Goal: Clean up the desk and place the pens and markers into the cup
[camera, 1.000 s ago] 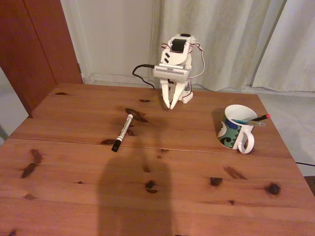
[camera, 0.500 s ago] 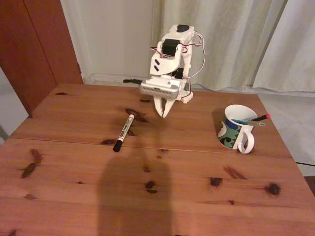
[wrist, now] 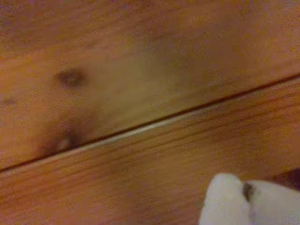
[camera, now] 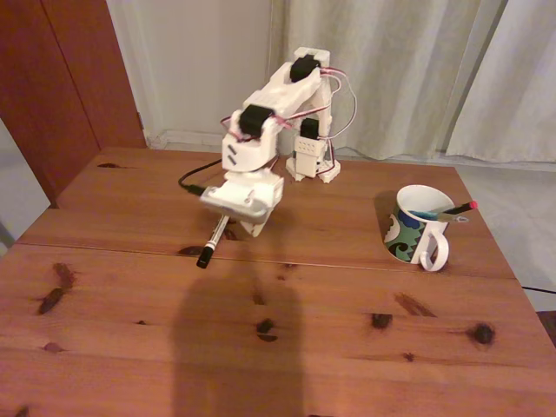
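In the fixed view the white arm reaches forward and down from its base at the far edge of the reddish-brown tabletop [camera: 347, 347], its wrist block low over the wood with the fingers [camera: 254, 229] pointing down just beside the upper end of the white marker [camera: 212, 240]. The marker lies flat on the tabletop, slanting from under the arm's wrist down to its black cap near the seam that crosses the boards. The fingers are closed, though the wrist block hides most of them here, and the blurred wrist view gives just a pale finger [wrist: 248, 201] at the lower right corner over the seam and a dark knot. Well apart to the right in the fixed view stands the cup [camera: 415, 228], upright, handle toward the camera, with a teal pen [camera: 423, 214] lying inside and a black pen with a red tip [camera: 458, 209] resting across its rim, tip pointing right.
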Robot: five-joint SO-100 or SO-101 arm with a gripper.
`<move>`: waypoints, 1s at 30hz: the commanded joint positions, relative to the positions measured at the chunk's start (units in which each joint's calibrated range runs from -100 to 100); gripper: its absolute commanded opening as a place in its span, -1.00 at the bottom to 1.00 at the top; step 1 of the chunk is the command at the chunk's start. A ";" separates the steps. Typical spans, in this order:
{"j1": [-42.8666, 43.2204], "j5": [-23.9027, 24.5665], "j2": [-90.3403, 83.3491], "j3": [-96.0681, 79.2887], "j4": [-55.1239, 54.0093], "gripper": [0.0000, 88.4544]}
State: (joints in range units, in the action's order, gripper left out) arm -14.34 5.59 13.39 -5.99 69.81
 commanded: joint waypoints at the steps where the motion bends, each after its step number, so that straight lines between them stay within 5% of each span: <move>1: -1.38 -0.56 1.30 5.00 0.09 -0.98; 16: -10.15 -0.62 2.21 4.72 0.09 -0.98; 23: -12.08 -10.04 1.55 0.04 0.17 -0.98; 30: -12.40 -10.83 1.55 -0.60 0.17 -0.98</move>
State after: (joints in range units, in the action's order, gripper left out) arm -26.37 -4.71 16.44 -7.01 69.81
